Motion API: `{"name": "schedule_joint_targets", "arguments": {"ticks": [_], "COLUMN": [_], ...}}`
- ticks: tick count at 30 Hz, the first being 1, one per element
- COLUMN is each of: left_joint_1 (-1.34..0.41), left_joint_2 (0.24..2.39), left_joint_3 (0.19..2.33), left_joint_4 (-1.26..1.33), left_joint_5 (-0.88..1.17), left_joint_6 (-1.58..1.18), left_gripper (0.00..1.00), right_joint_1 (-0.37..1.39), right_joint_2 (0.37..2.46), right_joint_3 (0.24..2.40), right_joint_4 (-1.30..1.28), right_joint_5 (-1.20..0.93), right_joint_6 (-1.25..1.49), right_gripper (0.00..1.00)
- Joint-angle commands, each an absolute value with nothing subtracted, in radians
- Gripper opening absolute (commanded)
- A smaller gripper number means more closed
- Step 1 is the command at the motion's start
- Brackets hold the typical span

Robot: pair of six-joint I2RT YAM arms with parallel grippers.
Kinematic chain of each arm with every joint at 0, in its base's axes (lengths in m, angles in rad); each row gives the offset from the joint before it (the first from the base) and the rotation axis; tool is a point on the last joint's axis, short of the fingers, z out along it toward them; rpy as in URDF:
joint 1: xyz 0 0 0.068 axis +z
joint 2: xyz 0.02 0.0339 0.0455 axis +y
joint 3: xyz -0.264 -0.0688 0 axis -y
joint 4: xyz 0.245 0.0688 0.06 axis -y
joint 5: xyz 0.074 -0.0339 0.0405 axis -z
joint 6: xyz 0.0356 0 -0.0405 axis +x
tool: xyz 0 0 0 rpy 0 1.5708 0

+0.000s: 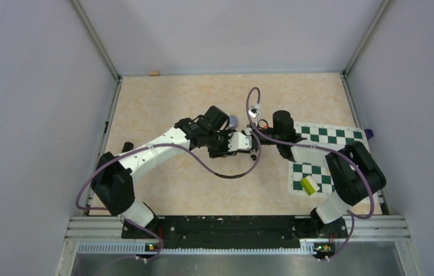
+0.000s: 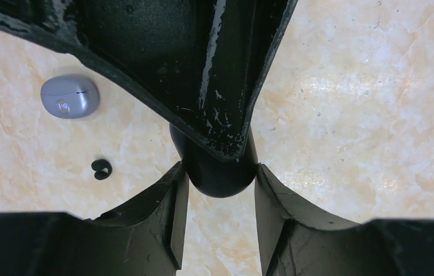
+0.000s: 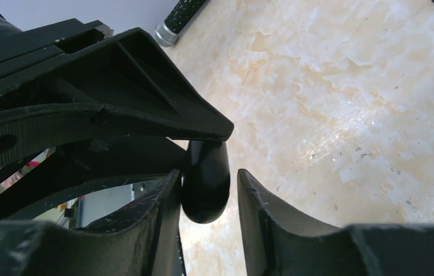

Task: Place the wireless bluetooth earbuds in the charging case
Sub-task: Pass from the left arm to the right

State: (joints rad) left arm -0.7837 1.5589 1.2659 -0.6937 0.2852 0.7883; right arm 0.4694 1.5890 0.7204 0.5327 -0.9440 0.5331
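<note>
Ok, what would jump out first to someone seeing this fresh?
Both grippers meet mid-table on one black rounded case: the left gripper pinches it, the right gripper flanks it with a gap on one side. A closed lilac case and a tiny black earbud lie loose beside them.

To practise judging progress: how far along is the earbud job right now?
Nothing visibly inserted yet: a black earbud lies loose on the table near the closed lilac case. In hand: the left gripper clamps a rounded black case, with the right gripper around it, not yet tight. Left: opening cases, seating buds.
</note>
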Motion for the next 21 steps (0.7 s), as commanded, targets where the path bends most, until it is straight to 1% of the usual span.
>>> {"name": "schedule_joint_targets", "arguments": {"ticks": [1,3,5,7,9,10,11,12,13,17,21], "left_joint_1": [-0.793,-0.795,-0.796,-0.796,-0.795,-0.794,-0.790,-0.785,-0.774,-0.678,-0.514], "left_joint_2": [1.512,1.513,1.514,1.510,1.500,1.492,1.482,1.473,1.461,1.413,1.399], "left_joint_3": [1.257,1.256,1.253,1.247,1.238,1.230,1.224,1.220,1.220,1.249,1.307], "left_joint_4": [-0.659,-0.658,-0.653,-0.632,-0.613,-0.597,-0.582,-0.577,-0.572,-0.576,-0.570], "left_joint_5": [0.298,0.297,0.291,0.282,0.276,0.270,0.269,0.279,0.291,0.433,0.677], "left_joint_6": [0.796,0.792,0.783,0.768,0.750,0.735,0.724,0.717,0.704,0.642,0.528], "left_gripper": [0.32,0.35,0.45,0.55,0.67,0.76,0.81,0.84,0.89,0.93,0.95], "right_joint_1": [0.479,0.480,0.479,0.479,0.477,0.472,0.468,0.461,0.452,0.403,0.360], "right_joint_2": [1.586,1.582,1.574,1.560,1.537,1.520,1.506,1.489,1.470,1.398,1.324], "right_joint_3": [0.761,0.760,0.757,0.757,0.756,0.754,0.750,0.747,0.740,0.723,0.711], "right_joint_4": [0.566,0.583,0.598,0.607,0.612,0.617,0.623,0.630,0.641,0.679,0.738], "right_joint_5": [-0.950,-0.959,-0.964,-0.973,-0.978,-0.978,-0.978,-0.979,-0.981,-0.987,-1.000], "right_joint_6": [0.512,0.516,0.517,0.509,0.491,0.481,0.476,0.474,0.472,0.479,0.497], "right_gripper": [0.35,0.26,0.18,0.13,0.11,0.11,0.11,0.10,0.10,0.10,0.09]}}
